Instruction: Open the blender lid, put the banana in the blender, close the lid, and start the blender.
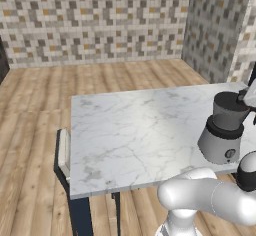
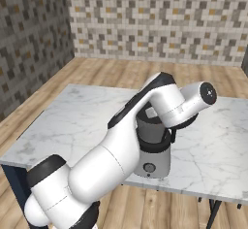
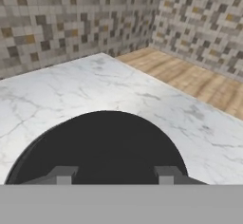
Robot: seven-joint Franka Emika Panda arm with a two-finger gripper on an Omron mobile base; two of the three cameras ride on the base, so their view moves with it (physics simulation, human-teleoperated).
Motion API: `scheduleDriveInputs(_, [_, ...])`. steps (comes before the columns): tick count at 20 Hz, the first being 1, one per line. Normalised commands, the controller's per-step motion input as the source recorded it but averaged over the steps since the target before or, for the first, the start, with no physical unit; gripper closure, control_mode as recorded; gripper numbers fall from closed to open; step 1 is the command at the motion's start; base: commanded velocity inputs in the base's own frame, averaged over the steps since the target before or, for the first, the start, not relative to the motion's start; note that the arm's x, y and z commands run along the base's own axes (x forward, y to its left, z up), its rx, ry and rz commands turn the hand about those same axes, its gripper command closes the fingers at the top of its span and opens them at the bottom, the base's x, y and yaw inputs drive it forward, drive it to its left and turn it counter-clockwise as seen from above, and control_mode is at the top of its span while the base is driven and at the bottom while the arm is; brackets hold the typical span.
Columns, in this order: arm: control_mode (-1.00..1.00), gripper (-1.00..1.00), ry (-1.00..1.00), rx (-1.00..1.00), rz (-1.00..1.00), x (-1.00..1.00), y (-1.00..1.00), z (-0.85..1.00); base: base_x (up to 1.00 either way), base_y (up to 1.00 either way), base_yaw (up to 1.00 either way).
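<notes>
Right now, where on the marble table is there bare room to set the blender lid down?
The marble table is bare to the left of the blender, out to its far left edge, and also behind the blender toward the tiled wall. The crowded spot is the blender itself, where the gripper sits close over the blender lid.

- My blender [image 1: 223, 132] stands upright near the marble table's front edge: round grey base with a small front knob, a black collar, and a dark tapered jar above.
- In the right base view the blender [image 2: 152, 151] sits just behind my arm, its jar partly hidden.
- The lid [image 3: 102, 147], a flat black disc, lies close beneath the hand camera; I can't tell if it's seated.
</notes>
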Motion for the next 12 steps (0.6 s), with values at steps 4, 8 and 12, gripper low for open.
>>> scheduleDriveInputs(4, [-1.0,-1.0,0.0,0.0,0.0,0.0,-0.02,0.0,0.0,0.0,0.0])
scheduleDriveInputs(8, [-1.0,-1.0,0.0,0.0,0.0,0.0,0.0,0.0,0.0,0.0,0.0])
scheduleDriveInputs(12, [-1.0,-1.0,0.0,0.0,0.0,0.0,0.0,0.12,0.0,0.0,0.0])
